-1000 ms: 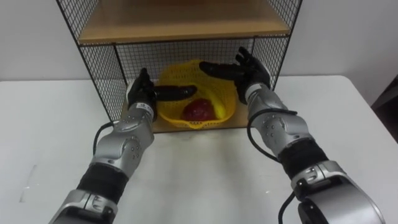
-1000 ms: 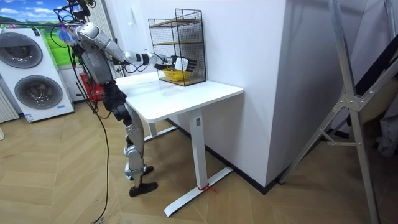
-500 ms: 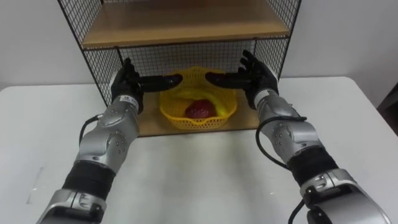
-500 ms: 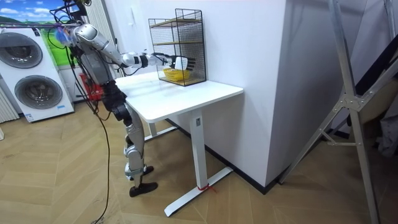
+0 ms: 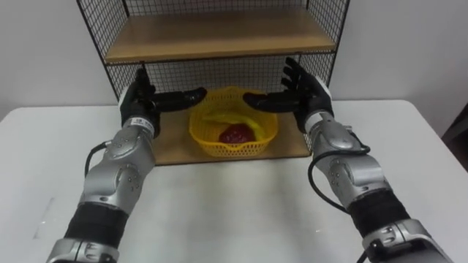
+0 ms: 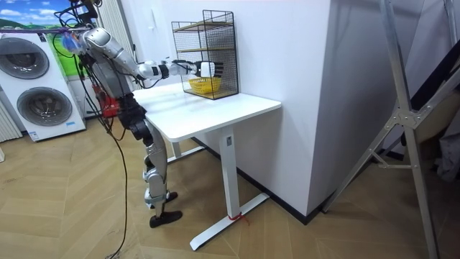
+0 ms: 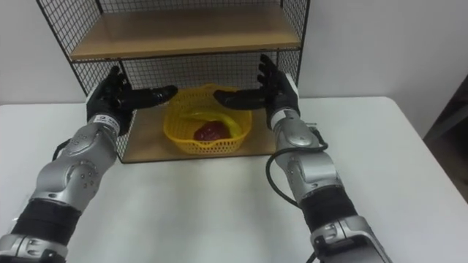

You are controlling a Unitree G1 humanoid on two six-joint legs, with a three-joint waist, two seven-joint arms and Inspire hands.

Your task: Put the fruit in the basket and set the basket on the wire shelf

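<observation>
A yellow mesh basket [image 5: 234, 135] [image 7: 207, 134] [image 6: 202, 87] sits on the wooden bottom board of the wire shelf [image 5: 212, 33] [image 7: 175, 29] [image 6: 205, 50]. Inside it lie a dark red fruit [image 5: 235, 134] [image 7: 210, 132] and a yellow banana [image 5: 219, 117] [image 7: 191, 116]. My left hand [image 5: 142, 101] [image 7: 113, 97] is open, raised left of the basket and apart from it. Just right of the basket's rim my right hand [image 5: 303, 91] [image 7: 270, 89] is held up, open too, with its thumb above the rim. Both palms face each other across the basket.
The shelf stands at the back of a white table [image 5: 241, 204] [image 6: 215, 111] against a white wall; it has a wooden upper board. I stand at the table's side. Washing machines [image 6: 39, 79] are at the room view's left.
Both hands have let go of the basket and drawn back and apart, out of the shelf's lower bay. The basket stays on the bottom board.
</observation>
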